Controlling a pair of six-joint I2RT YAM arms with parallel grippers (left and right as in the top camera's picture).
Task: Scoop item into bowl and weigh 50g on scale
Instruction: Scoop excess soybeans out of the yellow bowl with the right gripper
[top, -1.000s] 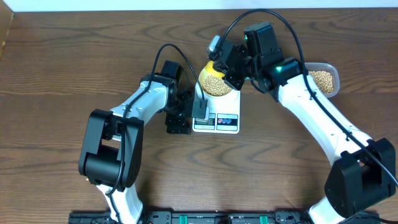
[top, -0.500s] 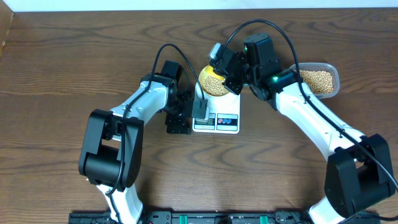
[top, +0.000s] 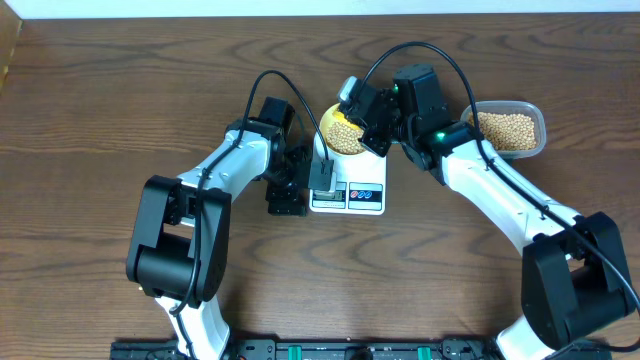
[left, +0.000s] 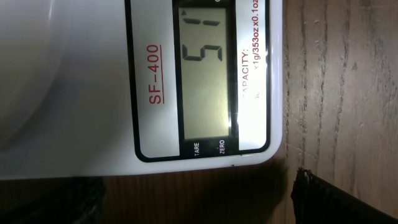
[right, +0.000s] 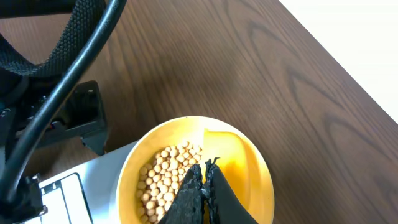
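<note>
The pale yellow bowl (top: 326, 125) stands on the white scale (top: 365, 196) and holds tan beans (top: 343, 134). In the right wrist view the beans (right: 163, 177) fill the left half of the bowl (right: 129, 169). My right gripper (right: 205, 167) is shut on a yellow scoop (right: 231, 155) that dips into the bowl's right half. It also shows in the overhead view (top: 366, 124). My left gripper (left: 196, 200) is open at the scale's (left: 74, 93) display end, and the display (left: 202, 74) reads 51.
A clear plastic tub (top: 541, 128) of beans stands to the right of the scale, behind my right arm. A black cable (right: 74, 56) and the left arm's body lie left of the bowl. Bare wooden table surrounds the scale.
My right arm has come down a little over the bowl, uncovering more of the tub. The left arm and the scale have not moved.
</note>
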